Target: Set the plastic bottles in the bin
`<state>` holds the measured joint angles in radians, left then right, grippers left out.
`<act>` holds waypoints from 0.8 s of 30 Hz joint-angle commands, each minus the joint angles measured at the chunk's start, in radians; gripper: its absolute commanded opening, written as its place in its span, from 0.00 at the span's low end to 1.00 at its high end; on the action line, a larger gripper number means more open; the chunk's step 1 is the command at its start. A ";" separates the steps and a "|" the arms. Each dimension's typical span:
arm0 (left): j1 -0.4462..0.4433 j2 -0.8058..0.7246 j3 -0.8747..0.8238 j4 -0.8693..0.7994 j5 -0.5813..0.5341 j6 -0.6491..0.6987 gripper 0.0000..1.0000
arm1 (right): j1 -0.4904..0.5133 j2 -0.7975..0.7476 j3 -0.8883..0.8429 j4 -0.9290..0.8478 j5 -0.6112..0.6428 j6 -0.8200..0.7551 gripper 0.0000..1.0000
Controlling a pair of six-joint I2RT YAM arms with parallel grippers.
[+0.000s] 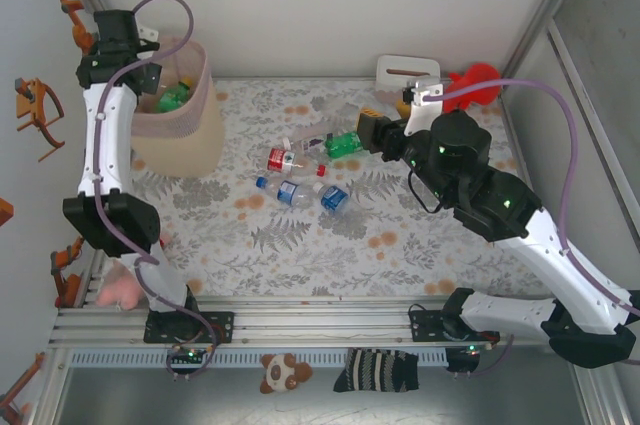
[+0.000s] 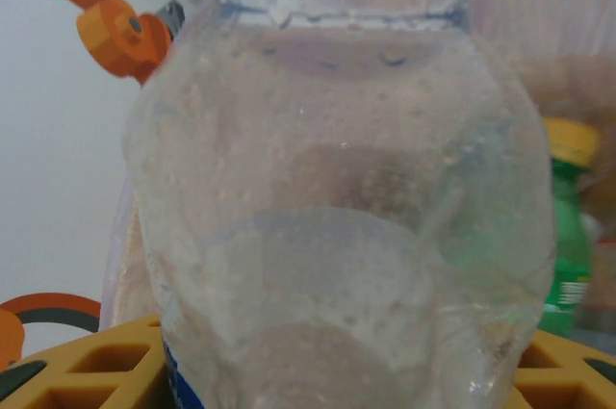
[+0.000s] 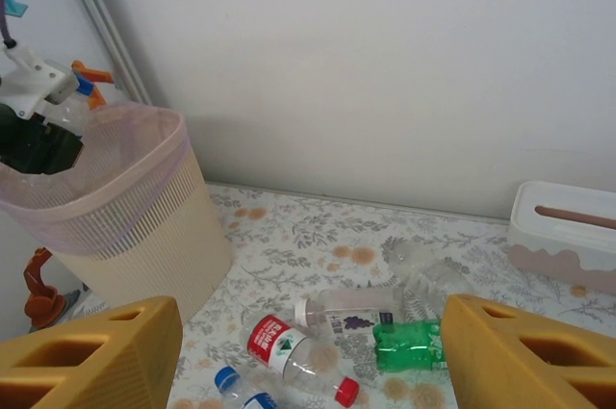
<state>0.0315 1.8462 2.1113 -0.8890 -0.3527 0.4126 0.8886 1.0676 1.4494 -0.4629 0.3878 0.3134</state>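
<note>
One clear bottle [image 2: 337, 217] is clamped in your left gripper [image 2: 327, 380], at the 9 o'clock rim of the bin [image 1: 190, 140].
The bottle's long axis runs 6-to-12 in the left wrist view, between the yellow fingers [image 2: 87, 366]; can't tell which end is the cap. The bin sits at 10 o'clock on the table [image 1: 420, 245], has a pink liner [image 3: 115, 178] and holds a green bottle [image 1: 175, 95]. Your right gripper [image 1: 372, 130] hangs jaws apart, empty, at 2 o'clock of the loose bottles [image 1: 300, 190] mid-table. The red-labelled bottle [image 1: 283, 158] lies roughly 9-to-3.
</note>
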 commanded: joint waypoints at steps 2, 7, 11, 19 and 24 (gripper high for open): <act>0.035 0.063 0.051 -0.034 -0.063 0.019 0.53 | -0.004 -0.015 -0.004 -0.009 0.037 -0.011 0.71; 0.066 0.149 0.100 -0.071 -0.071 0.005 0.54 | -0.007 -0.023 -0.012 -0.025 0.048 0.002 0.71; 0.083 0.196 0.115 -0.090 -0.041 -0.019 0.55 | -0.008 -0.026 -0.022 -0.033 0.046 0.015 0.71; 0.091 0.294 0.114 -0.112 -0.004 -0.045 0.57 | -0.013 -0.022 -0.036 -0.039 0.053 0.021 0.71; 0.092 0.312 0.102 -0.115 0.033 -0.069 0.62 | -0.020 -0.015 -0.033 -0.048 0.051 0.019 0.71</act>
<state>0.1226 2.1567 2.1983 -0.9649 -0.3664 0.3767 0.8753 1.0592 1.4212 -0.5129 0.4133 0.3180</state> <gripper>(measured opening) 0.606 0.708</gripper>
